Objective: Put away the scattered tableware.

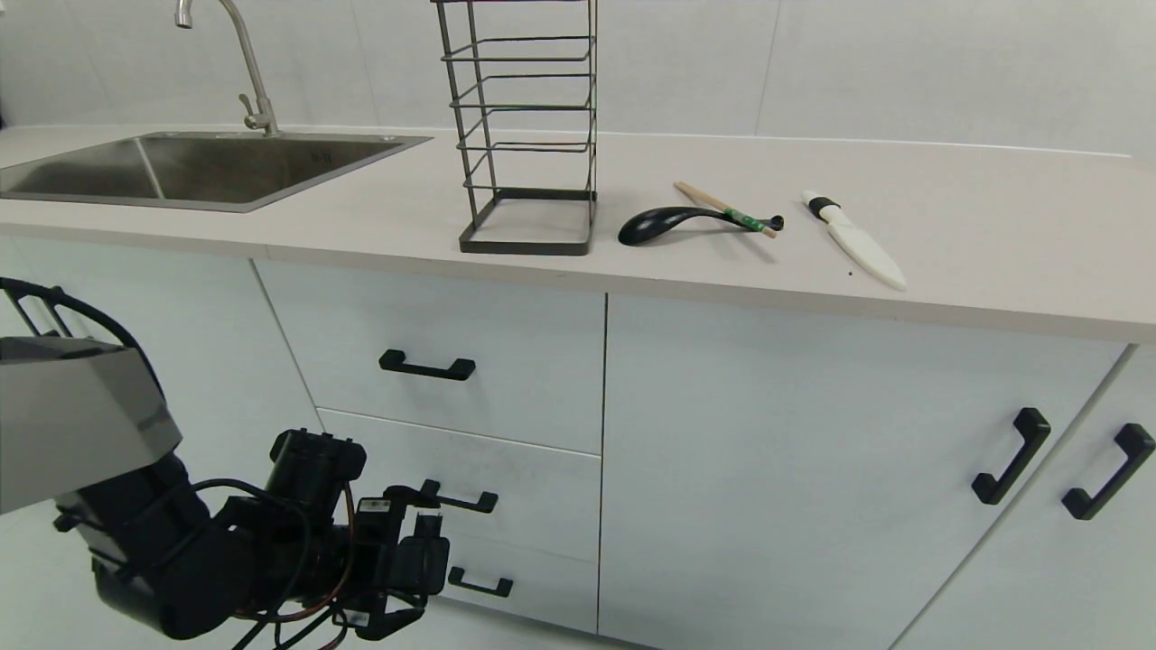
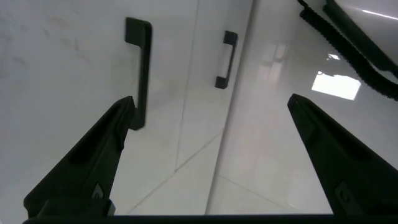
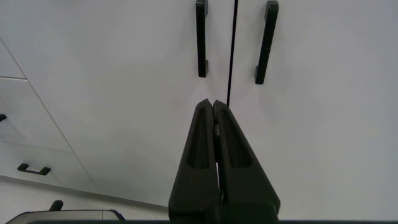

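Progress: early going. By the look of it, nothing is put away yet, and all three pieces lie out on the counter (image 1: 993, 226).
Left to do: spoon, chopsticks and knife each need lifting and stowing. A drawer probably has to come open first, though that is a guess.
Spoon (image 1: 657, 225): glossy black, with a deep bowl and a curved handle. It sits near the counter's front edge, just beside the rack (image 1: 526, 135).
Chopsticks (image 1: 722, 208): a pale wooden pair with a green band, thin and straight, laid slantwise over the spoon's handle end.
Knife (image 1: 858, 246): smooth white with a black collar and a tapered blade. It lies apart from the spoon, farther toward the counter's right end.
Rack: dark wire, tall and tiered, on a rectangular base.
Left gripper (image 2: 211, 102): its fingers are spread wide and hold nothing. It sits low in front of the drawers, one fingertip close to a black bar handle (image 2: 140, 68).
Right gripper (image 3: 213, 106): its fingers are pressed together with nothing between them, facing the cabinet doors.
Sink (image 1: 208, 167): brushed steel, at the counter's far left corner.
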{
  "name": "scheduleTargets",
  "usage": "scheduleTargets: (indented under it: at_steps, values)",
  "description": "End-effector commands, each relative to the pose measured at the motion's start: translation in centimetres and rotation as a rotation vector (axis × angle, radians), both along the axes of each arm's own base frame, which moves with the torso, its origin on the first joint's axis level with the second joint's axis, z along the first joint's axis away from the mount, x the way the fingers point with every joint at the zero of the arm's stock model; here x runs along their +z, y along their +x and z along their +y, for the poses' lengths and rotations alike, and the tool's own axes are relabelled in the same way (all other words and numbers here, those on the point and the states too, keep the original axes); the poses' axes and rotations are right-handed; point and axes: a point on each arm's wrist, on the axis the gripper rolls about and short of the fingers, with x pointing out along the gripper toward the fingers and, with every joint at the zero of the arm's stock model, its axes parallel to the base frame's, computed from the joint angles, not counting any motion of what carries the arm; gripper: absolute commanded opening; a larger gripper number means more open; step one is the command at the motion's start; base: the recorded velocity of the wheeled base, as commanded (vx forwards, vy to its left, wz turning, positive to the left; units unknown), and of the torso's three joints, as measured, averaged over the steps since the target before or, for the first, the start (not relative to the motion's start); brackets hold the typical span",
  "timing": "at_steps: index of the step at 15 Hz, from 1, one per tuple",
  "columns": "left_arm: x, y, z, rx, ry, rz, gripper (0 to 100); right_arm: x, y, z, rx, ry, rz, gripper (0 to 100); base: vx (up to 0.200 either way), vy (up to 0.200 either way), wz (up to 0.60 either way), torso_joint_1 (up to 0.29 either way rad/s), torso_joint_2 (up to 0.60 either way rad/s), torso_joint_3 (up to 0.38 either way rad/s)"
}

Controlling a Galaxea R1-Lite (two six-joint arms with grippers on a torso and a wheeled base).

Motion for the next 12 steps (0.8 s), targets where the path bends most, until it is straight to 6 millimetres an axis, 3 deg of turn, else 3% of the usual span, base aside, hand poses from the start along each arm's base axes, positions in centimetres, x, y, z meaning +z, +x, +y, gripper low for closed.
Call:
scheduleTargets:
  at_steps: [1,8,12]
  values:
    - [-1.0,1.1,-0.6,-0.007,0.001,0.004,100,0.0,0.0,0.0,0.000,0.000,0.001,0,0.000,0.000,0.00,0.000,0.00,0.000]
    - [-2.7,3.8,-1.3,-0.004,-0.006,-0.010,100,0.0,0.0,0.0,0.001,0.000,0.001,0,0.000,0.000,0.00,0.000,0.00,0.000]
    - [-3.7,4.1,-1.3,0.003,0.002,0.010,100,0.0,0.0,0.0,0.000,0.000,0.001,0,0.000,0.000,0.00,0.000,0.00,0.000]
